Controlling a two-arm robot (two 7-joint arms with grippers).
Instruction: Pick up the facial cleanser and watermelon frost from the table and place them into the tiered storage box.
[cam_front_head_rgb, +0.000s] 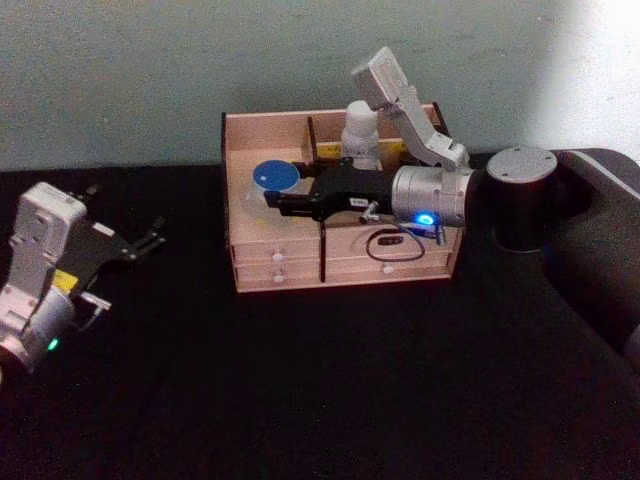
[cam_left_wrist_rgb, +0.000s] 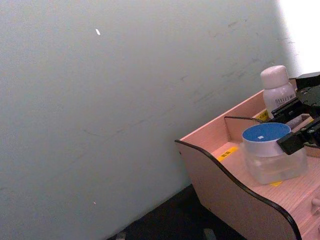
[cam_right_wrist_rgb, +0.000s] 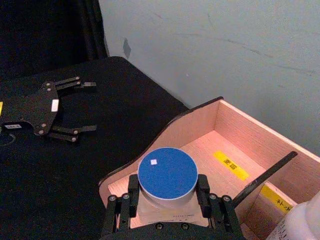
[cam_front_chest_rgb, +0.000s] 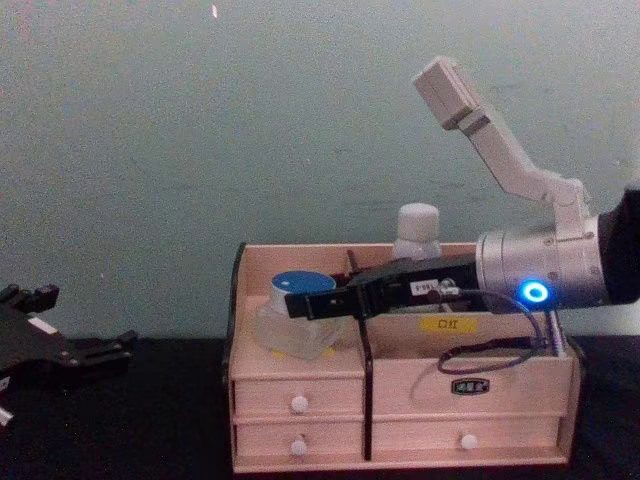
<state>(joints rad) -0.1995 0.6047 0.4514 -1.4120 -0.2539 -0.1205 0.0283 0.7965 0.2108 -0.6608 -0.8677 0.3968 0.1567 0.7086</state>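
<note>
Head view, my notes: left gripper (cam_front_head_rgb: 150, 240) idle at 9 o'clock on the table (cam_front_head_rgb: 330, 390), fingers spread wide. Right gripper (cam_front_head_rgb: 272, 205) reaches horizontally, gripping the blue-lidded jar (cam_front_head_rgb: 274, 176) inside the tiered storage box (cam_front_head_rgb: 290, 272), left compartment; white bottle (cam_front_head_rgb: 361, 131) behind.

Right pincer (cam_front_head_rgb: 272, 203) clamped; left pincer (cam_front_head_rgb: 150, 238) spread.

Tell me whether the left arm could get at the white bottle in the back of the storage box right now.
Probably not cleanly. The left gripper rests open on the table, left of the tiered storage box. The white bottle stands at the back, and the right gripper, around the blue-lidded jar, lies across the path.
</note>
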